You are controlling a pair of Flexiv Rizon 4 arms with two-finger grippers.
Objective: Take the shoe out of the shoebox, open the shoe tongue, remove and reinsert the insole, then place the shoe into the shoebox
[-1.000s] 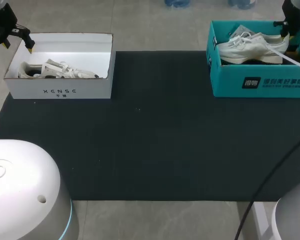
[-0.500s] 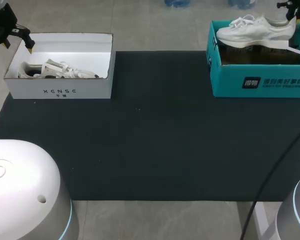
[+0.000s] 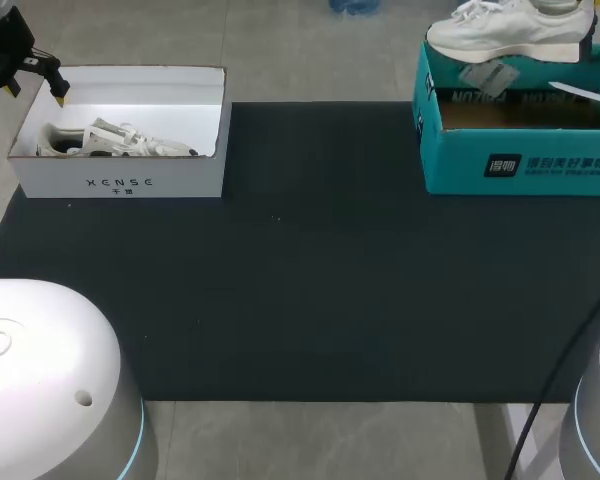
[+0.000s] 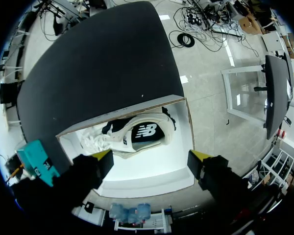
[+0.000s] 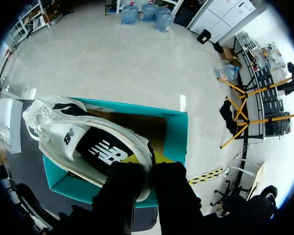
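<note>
At the far right of the desk (image 3: 310,300), above the teal shoebox (image 3: 520,160), holding the white shoe (image 3: 505,28) by its heel in the right gripper (image 5: 146,169), with both fingers pressed on the heel collar from two sides. Lifted clear of the box's rim, sole down and roughly level, toe pointing toward the desk's middle. From the right wrist, stretching out ahead of the gripper, with a dark insole showing through the opening and the box's brown cardboard floor below. In the box under the shoe near its toe end, a small tag (image 3: 487,76). Above the right part of the box, a white strip.

At the far left, hanging over the back left corner of a white box (image 3: 120,180) with the left gripper (image 4: 152,159) spread wide and gripping nothing. Framed between the two yellow tips in the left wrist view, and well beneath them, a second white shoe (image 4: 137,134) resting on the floor of that box. Apart from both that shoe and the box walls.
</note>
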